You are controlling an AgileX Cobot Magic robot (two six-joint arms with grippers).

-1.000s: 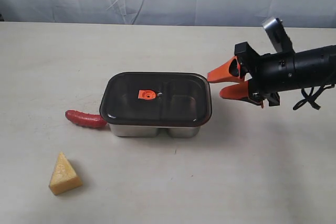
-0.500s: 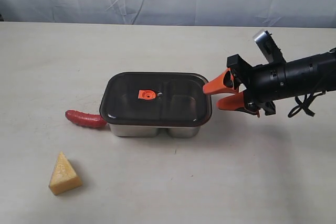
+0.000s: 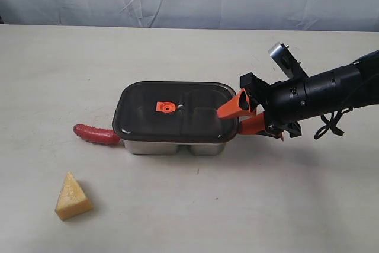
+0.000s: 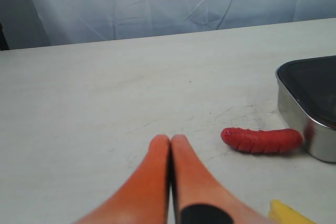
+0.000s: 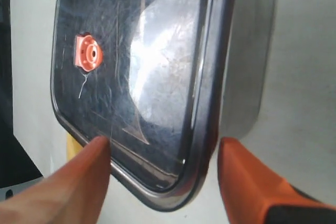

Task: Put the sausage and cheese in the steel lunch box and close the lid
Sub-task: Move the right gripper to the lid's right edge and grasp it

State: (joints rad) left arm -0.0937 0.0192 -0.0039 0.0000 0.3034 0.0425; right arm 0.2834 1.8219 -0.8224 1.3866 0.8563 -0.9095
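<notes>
Having been advanced toward the box (image 3: 160, 146), the right gripper (image 3: 231, 121) is now spread wide astride the lid (image 3: 195, 108) edge, nothing held. Sausage (image 3: 95, 134) and cheese (image 3: 72, 197) lie outside, so the lid is judged next for removal.

Bright even light, soft shadows, white glare on the lid (image 5: 143, 85), foreground blurred in both wrist views
</notes>
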